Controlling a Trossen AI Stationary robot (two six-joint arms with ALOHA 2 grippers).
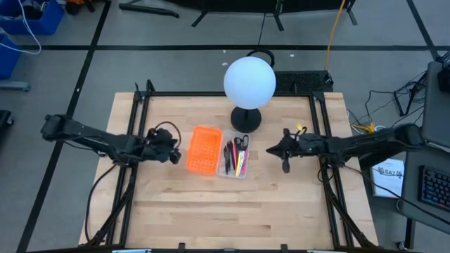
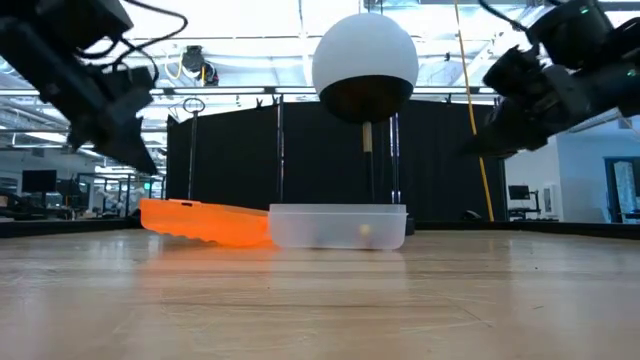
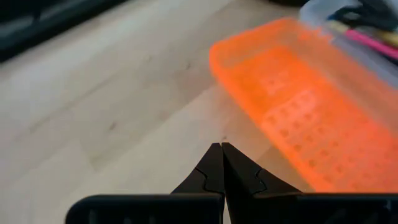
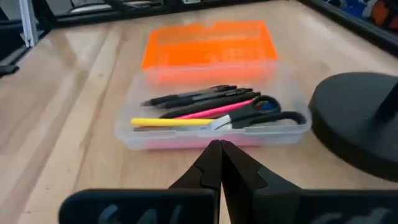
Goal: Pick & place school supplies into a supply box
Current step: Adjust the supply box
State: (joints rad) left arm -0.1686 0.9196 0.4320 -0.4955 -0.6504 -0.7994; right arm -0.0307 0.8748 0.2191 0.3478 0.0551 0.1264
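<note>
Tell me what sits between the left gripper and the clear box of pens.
The orange perforated tray lies between the left gripper and the clear box, right beside the box, as the high view shows.

My table (image 1: 211, 211) is pale wood planks in a black frame. A lamp (image 1: 249, 83) with a white globe on a black round base stands at its far edge. The floor (image 1: 140, 63) around it is grey, crossed by dark lines and loose cables. A blue bin (image 1: 31, 17) sits at one far corner, a keyboard (image 1: 434, 193) off to my right. Beyond the table hangs a black curtain (image 2: 300, 160), with bright ceiling lights (image 2: 250, 60) above.
</note>
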